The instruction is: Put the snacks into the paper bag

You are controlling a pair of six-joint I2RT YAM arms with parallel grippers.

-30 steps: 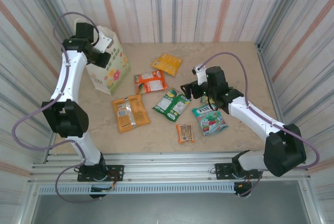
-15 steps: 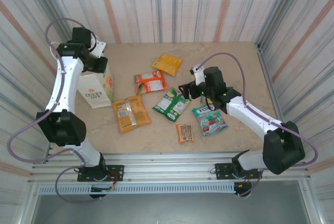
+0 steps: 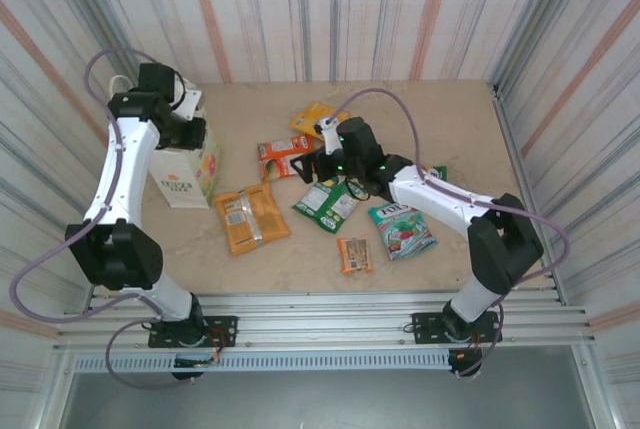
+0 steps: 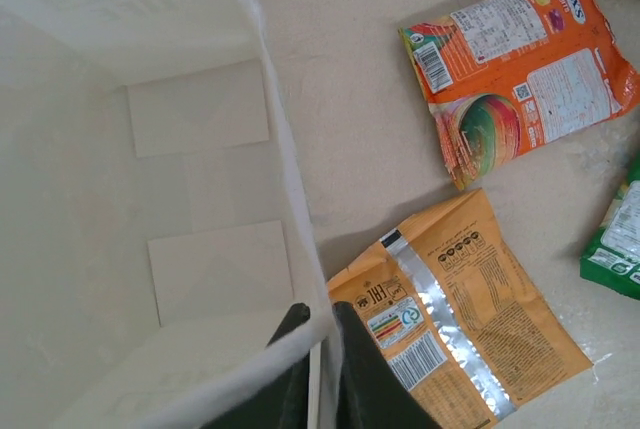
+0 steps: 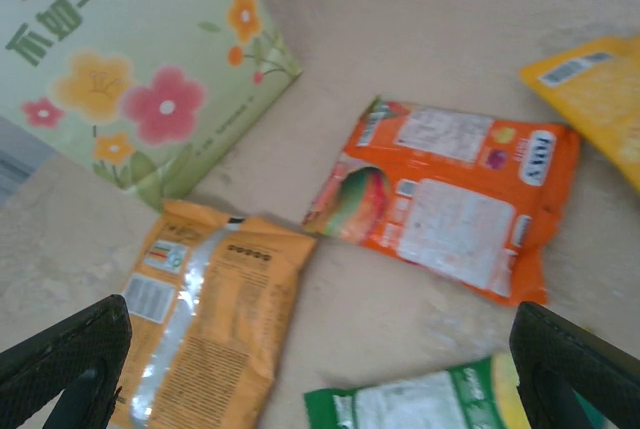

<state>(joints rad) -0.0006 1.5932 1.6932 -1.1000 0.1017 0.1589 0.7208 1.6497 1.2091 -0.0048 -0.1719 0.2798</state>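
You have the paper bag (image 3: 178, 184) standing upright at the left of the top view. Its mouth faces up, its lettered side panel faces the bottom of the frame, and its flowered face is turned right toward the snacks. Your left gripper (image 3: 188, 131) sits at the bag's upper rim. The left wrist view looks down into the bag's white interior (image 4: 130, 199) and shows the two dark fingers (image 4: 290, 379) almost together, with the paper rim pinched between them.

The orange packet (image 3: 250, 217) lies flat just right of the bag, seam side up, with its long axis roughly up-down in the top view. The red-orange packet (image 3: 283, 157) lies above it, with its long axis left-right.

Your right gripper (image 3: 310, 162) hovers by the red-orange packet's right end. Its jaws are spread wide and hold nothing. In the right wrist view, its tips sit in the bottom corners and the bag's flower print (image 5: 130, 59) is at upper left.

The top view also gives you the green-white packet (image 3: 328, 204), the teal-red packet (image 3: 402, 229) and the tiny orange bar pack (image 3: 354, 254).
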